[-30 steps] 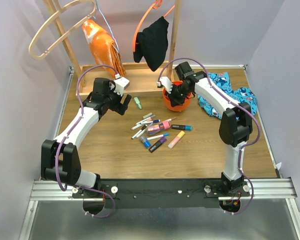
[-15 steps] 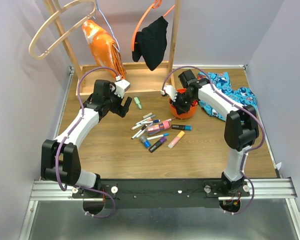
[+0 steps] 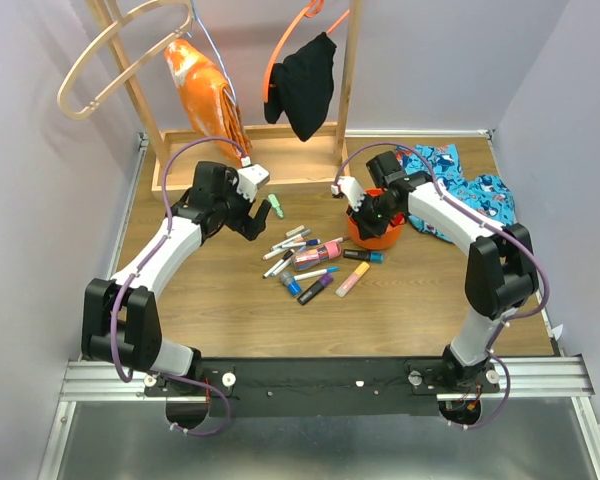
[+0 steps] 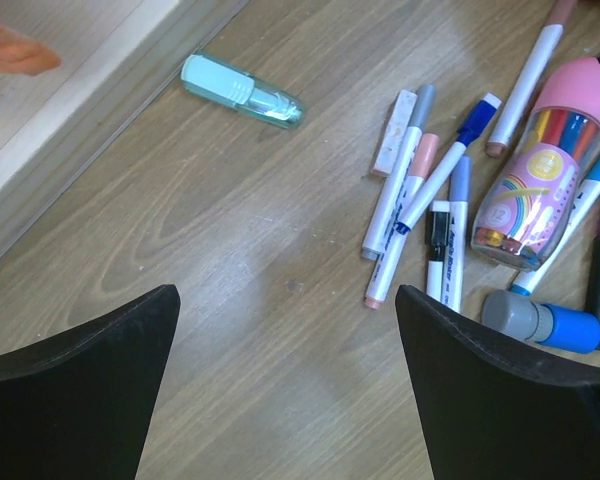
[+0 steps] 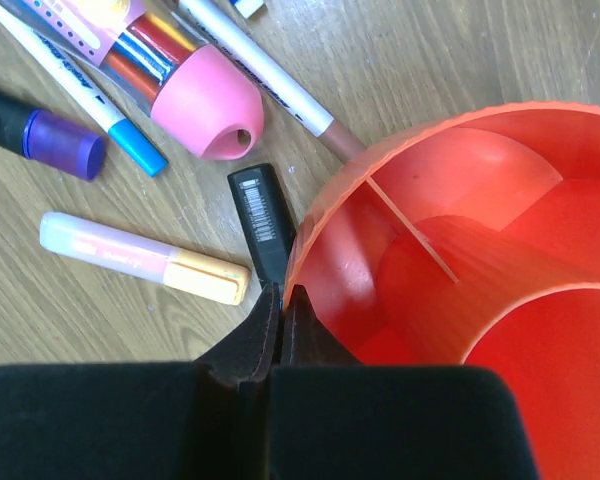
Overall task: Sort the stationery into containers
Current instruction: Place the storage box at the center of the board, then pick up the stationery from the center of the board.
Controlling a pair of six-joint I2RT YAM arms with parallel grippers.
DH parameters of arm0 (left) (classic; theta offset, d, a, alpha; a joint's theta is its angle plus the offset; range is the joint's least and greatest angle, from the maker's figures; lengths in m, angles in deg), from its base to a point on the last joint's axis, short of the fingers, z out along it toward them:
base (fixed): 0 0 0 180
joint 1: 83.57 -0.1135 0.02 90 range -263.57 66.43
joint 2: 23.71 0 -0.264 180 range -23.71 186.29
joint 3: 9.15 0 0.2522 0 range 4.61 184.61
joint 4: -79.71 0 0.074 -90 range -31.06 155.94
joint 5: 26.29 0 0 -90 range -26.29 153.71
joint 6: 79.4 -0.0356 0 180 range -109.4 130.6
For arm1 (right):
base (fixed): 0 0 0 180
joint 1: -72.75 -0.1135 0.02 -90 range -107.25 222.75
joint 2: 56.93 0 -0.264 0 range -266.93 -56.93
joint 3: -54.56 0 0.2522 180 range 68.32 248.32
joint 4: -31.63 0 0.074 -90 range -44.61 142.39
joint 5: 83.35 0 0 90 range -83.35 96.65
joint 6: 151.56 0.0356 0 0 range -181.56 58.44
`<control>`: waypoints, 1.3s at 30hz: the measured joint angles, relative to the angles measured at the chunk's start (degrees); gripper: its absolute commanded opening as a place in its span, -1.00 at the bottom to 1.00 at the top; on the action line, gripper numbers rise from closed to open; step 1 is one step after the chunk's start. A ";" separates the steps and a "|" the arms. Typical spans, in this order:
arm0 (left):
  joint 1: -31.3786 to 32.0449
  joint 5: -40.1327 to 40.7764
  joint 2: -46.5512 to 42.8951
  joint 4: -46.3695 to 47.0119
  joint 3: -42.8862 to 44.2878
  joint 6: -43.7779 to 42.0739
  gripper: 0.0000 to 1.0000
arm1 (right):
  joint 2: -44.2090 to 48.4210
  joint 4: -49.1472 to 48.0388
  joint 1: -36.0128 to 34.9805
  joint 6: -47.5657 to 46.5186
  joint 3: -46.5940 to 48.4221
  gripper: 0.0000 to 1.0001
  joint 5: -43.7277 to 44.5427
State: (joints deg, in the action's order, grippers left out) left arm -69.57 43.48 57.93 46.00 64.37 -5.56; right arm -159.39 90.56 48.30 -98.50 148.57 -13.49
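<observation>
**Pens heaped at mid-tabletop, orange tub just beside them**

From above, a brown wood-grain tabletop (image 3: 210,300) sits between pale lavender walls (image 3: 40,180), with an aluminium rail (image 3: 330,378) along its near edge. A wooden rack (image 3: 280,165) stands along the far edge, with an orange garment (image 3: 205,85) and a black garment (image 3: 305,85) on its hangers. A blue patterned cloth (image 3: 470,195) lies crumpled in the far right corner. The stationery (image 3: 315,262) lies in a loose heap at the middle of the tabletop, a pink tube (image 3: 318,252) among it. The orange tub (image 3: 380,242) stands just beside the heap, on its far right side. A small green item (image 3: 275,206) lies apart, near the rack's base. The left tool (image 3: 258,218) hangs between that item and the heap, spread wide and holding nothing. The right tool (image 3: 364,225) is at the tub's rim on the heap's side.

In the left wrist view, bare wood grain fills most of the frame, with two black fingers (image 4: 70,400) wide apart at the bottom corners. White-barrelled markers (image 4: 410,190) fan out beside the rainbow-printed pink tube, and a grey-and-blue marker (image 4: 540,320) lies at the right.

In the right wrist view, the right tool's fingers (image 5: 250,350) are pressed shut on the tub's rim. Thin dividers split the tub's inside. A black marker (image 5: 260,220) runs up to the tub's wall. A pink-and-orange highlighter (image 5: 140,258) and a purple-capped marker (image 5: 55,143) lie nearby on the wood.
</observation>
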 measured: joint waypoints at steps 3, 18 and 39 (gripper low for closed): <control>0.42 -0.76 0.00 -0.52 0.02 -0.35 0.96 | 1.03 -1.90 0.46 1.88 -1.73 -0.98 -0.02; 5.11 -1.07 -0.57 -2.49 0.24 -1.03 0.97 | 3.80 -9.22 4.07 7.17 -8.17 0.24 2.99; 22.73 -1.90 1.14 -3.28 2.97 -5.18 0.57 | 33.09 -7.19 4.26 24.79 -4.37 0.57 15.89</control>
State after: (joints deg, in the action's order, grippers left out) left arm -46.84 41.58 59.07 42.72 67.35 -10.74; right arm -126.30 83.37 52.57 -73.72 144.20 2.40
